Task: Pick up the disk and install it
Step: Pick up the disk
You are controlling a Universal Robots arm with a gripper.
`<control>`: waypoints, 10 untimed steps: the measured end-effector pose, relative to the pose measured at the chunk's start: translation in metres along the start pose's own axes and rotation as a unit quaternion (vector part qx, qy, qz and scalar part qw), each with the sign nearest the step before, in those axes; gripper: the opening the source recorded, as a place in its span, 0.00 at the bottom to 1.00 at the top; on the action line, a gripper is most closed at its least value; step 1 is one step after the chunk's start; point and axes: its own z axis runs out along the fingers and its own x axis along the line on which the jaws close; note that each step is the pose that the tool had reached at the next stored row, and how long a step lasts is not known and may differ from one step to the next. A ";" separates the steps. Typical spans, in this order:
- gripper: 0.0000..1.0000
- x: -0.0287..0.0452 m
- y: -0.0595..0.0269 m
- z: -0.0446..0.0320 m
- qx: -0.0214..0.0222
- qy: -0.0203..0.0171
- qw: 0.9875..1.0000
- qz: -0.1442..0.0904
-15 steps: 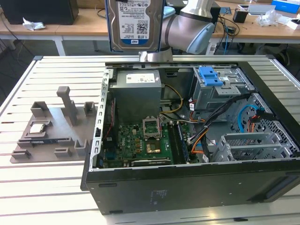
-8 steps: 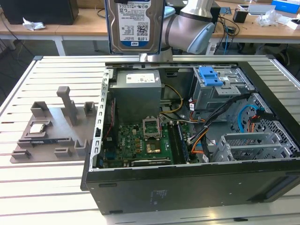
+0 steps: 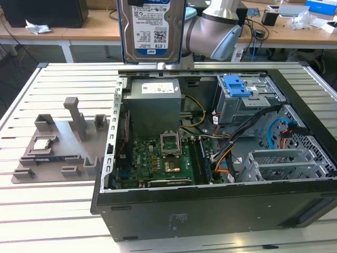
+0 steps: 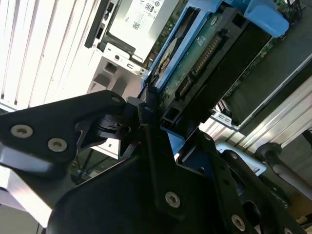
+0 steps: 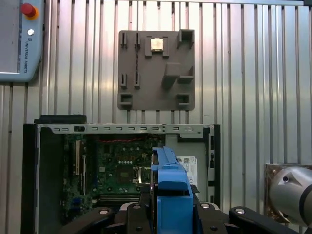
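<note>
The disk hangs upright high above the back edge of the open computer case, its white-and-blue label facing the exterior view. My gripper is shut on it, black fingers clamping the blue carrier frame from both sides. The disk's green circuit-board side shows in the second wrist view. In the first wrist view the blue frame's edge stands between the gripper parts, over the case below. The grey drive cage with a blue bracket sits at the case's back, toward the exterior view's right.
Inside the case lie the motherboard, a grey power supply and loose cables. A grey fixture plate holding a small chip rests on the slatted table at the exterior view's left. A teach pendant lies on the table.
</note>
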 end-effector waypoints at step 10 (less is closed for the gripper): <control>0.37 0.0121 0.0001 0.0001 0.000 0.000 1.000 0.000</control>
